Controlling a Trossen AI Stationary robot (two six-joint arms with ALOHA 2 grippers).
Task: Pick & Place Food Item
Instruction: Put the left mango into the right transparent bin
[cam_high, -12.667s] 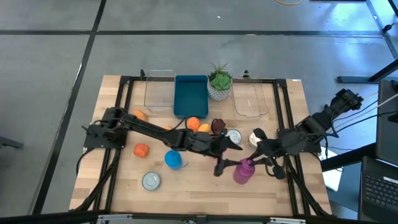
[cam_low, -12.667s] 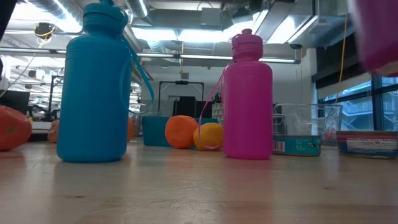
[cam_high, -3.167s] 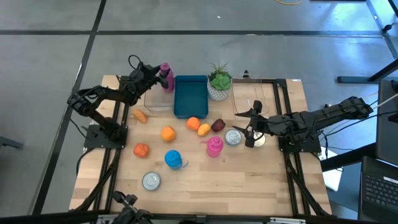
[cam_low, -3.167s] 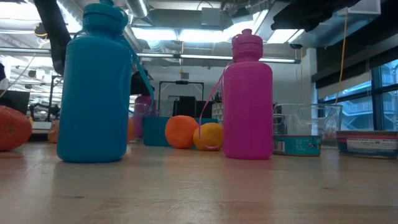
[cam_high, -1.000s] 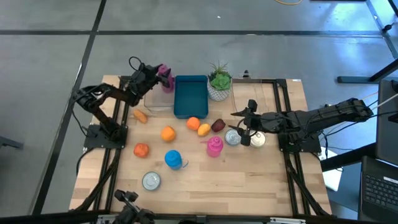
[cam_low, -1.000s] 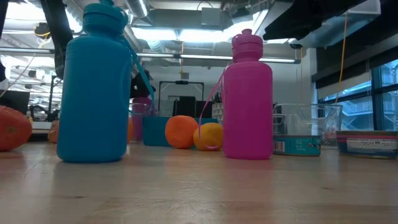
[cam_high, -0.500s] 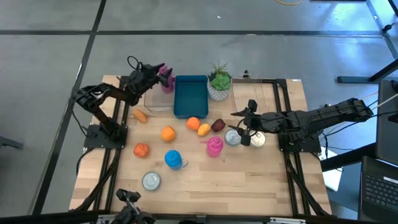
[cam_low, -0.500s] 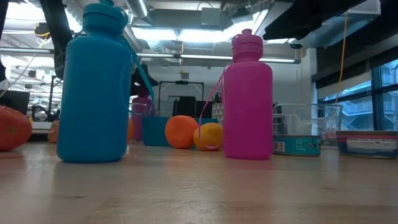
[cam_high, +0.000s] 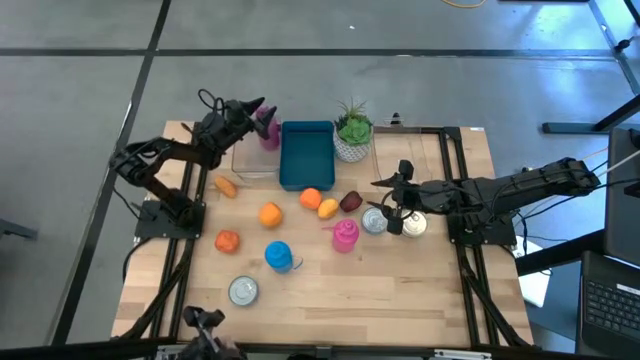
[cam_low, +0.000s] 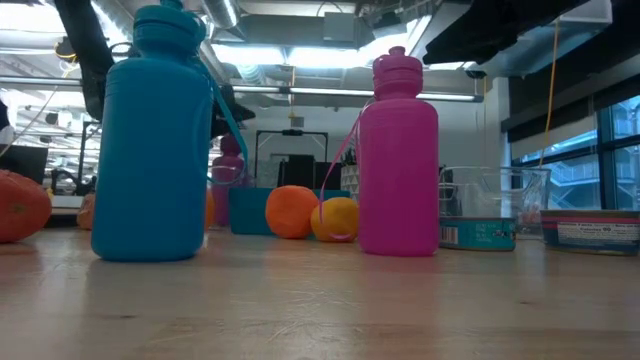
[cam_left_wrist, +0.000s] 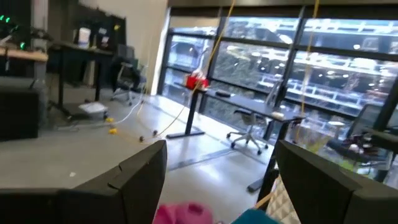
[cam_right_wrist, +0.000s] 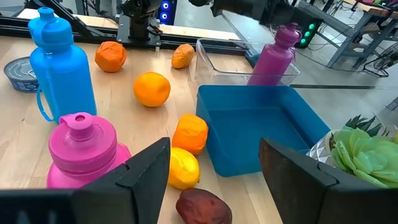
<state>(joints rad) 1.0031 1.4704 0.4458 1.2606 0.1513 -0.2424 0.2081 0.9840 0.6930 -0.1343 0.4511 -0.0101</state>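
The left pincer (cam_high: 252, 108) hangs over the far left clear bin (cam_high: 254, 152), fingers spread, holding nothing; the purple bottle (cam_high: 268, 128) stands in the bin just below it. The right pincer (cam_high: 386, 200), open and empty, hovers over the counter (cam_high: 330, 300) beside a tin can (cam_high: 375, 221), near the dark fruit (cam_high: 350, 201)

Left gripper (cam_high: 255, 108) hovers by purple bottle (cam_high: 268, 127) in clear bin (cam_high: 254, 150); right gripper (cam_high: 388, 201) over cans.
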